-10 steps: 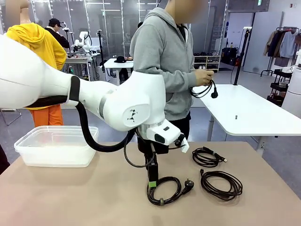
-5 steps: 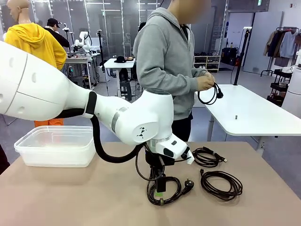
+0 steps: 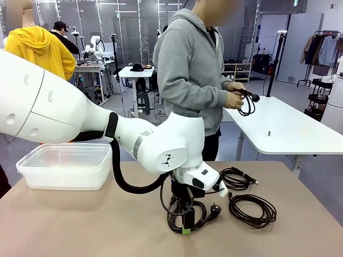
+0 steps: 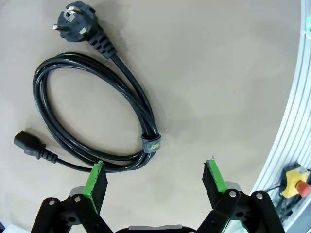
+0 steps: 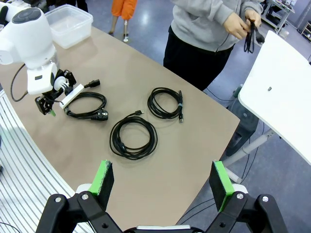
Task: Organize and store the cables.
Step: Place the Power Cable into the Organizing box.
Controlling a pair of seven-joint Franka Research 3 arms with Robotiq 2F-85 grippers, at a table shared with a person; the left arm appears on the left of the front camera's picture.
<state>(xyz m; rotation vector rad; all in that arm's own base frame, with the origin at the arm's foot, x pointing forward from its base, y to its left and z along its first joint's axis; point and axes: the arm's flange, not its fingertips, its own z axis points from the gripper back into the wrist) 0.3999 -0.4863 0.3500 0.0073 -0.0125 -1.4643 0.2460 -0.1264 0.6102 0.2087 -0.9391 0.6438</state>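
Three coiled black cables lie on the tan table. The power cable (image 3: pixel 199 212) with a chunky plug (image 4: pixel 75 22) and a strap tie (image 4: pixel 151 144) is nearest to me. My left gripper (image 3: pixel 186 225) hangs open just above its near edge; in the left wrist view the coil (image 4: pixel 92 111) lies just ahead of the left gripper (image 4: pixel 154 179) and its green pads (image 4: pixel 95 178). A larger coil (image 3: pixel 252 210) and a smaller coil (image 3: pixel 236 178) lie to the right. A person across the table holds another cable (image 3: pixel 246 101) in both hands. My right gripper (image 5: pixel 162 179) is open and high above the table.
A clear plastic tub (image 3: pixel 64 165) stands at the table's far left. A white table (image 3: pixel 284 128) stands beyond on the right, beside the person. In the right wrist view the table's near edge (image 5: pixel 29 145) runs close by the power cable (image 5: pixel 85 105).
My left gripper has moved right and lower, to the coil's near edge. The person has shifted the held cable to the right and turned it in their hands.
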